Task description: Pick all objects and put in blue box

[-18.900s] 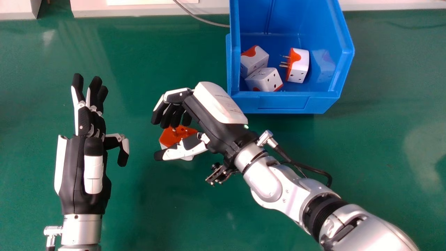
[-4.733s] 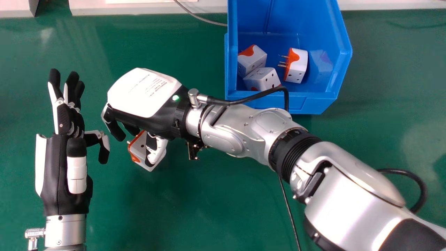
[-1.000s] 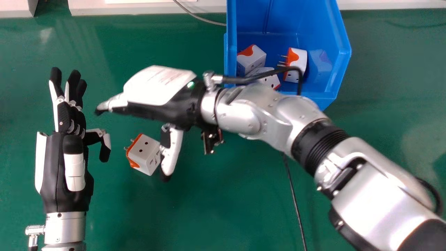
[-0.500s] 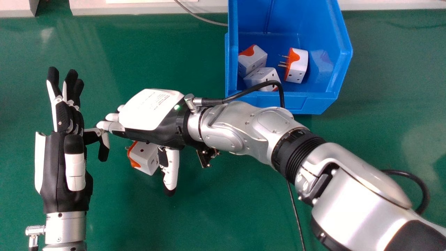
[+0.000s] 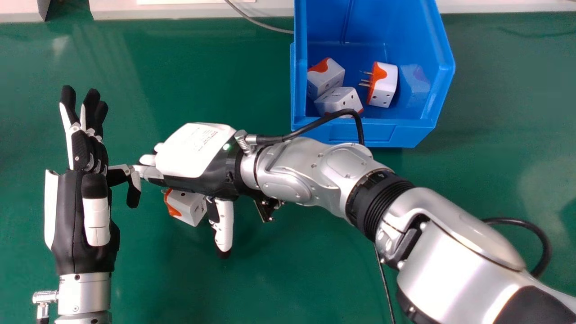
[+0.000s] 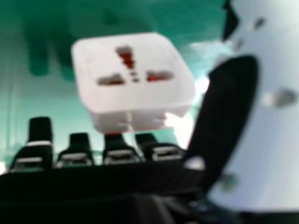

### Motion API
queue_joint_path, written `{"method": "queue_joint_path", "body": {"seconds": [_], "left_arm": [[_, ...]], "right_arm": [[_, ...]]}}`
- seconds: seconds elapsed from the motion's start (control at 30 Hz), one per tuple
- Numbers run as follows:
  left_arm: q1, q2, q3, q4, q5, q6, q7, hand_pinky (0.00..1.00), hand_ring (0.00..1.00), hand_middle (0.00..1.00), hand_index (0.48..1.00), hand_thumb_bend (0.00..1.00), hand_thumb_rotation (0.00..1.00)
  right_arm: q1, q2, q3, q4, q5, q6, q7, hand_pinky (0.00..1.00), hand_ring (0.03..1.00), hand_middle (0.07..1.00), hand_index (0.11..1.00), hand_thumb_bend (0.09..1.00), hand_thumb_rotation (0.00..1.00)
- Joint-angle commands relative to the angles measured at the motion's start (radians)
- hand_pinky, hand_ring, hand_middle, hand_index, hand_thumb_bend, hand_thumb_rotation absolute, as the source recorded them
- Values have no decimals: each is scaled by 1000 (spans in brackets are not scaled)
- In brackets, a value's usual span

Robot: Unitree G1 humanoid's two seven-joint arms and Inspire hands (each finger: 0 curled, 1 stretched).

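You'll probably find the white adapter (image 5: 192, 210) light, stiff and a bit slick; pinch its flat side walls, clear of the orange face (image 5: 171, 207). It lies left of the blue box (image 5: 407, 134) and nearer you, under your right hand (image 5: 191, 153) — fingers wide, holding nothing. That hand covers its upper part, so you can't confirm contact. Left hand (image 5: 74, 211): idle, farther left of the box.

Three adapters (image 5: 386, 87) lie in the box (image 5: 405, 132), behind and right of a fourth adapter (image 5: 190, 209) on the table (image 5: 288, 270).
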Motion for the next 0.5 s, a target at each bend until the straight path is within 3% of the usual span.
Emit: {"method": "queue_joint_path", "body": {"seconds": [0.0, 0.1, 0.27, 0.47], "left_arm": [[2, 4, -2, -16, -1, -11, -3, 0, 1000, 1000, 937, 1000, 1000], [1, 3, -2, -18, -10, -8, -12, 0, 1000, 1000, 936, 1000, 1000], [5, -1, 0, -18, -14, -8, -16, 0, 1000, 1000, 934, 1000, 1000], [6, -2, 1, -22, -31, 0, -37, 0, 1000, 1000, 932, 1000, 1000]], "right_arm": [[-22, 18, -5, 1, 9, -3, -11, 819, 1000, 1000, 998, 1000, 294], [-17, 23, -8, 5, 13, -7, -12, 812, 996, 1000, 990, 1000, 281], [-10, 32, 10, 14, -5, -13, -43, 796, 976, 997, 976, 1000, 263], [0, 47, 46, 33, -32, 4, -69, 749, 927, 969, 953, 1000, 251]]}}
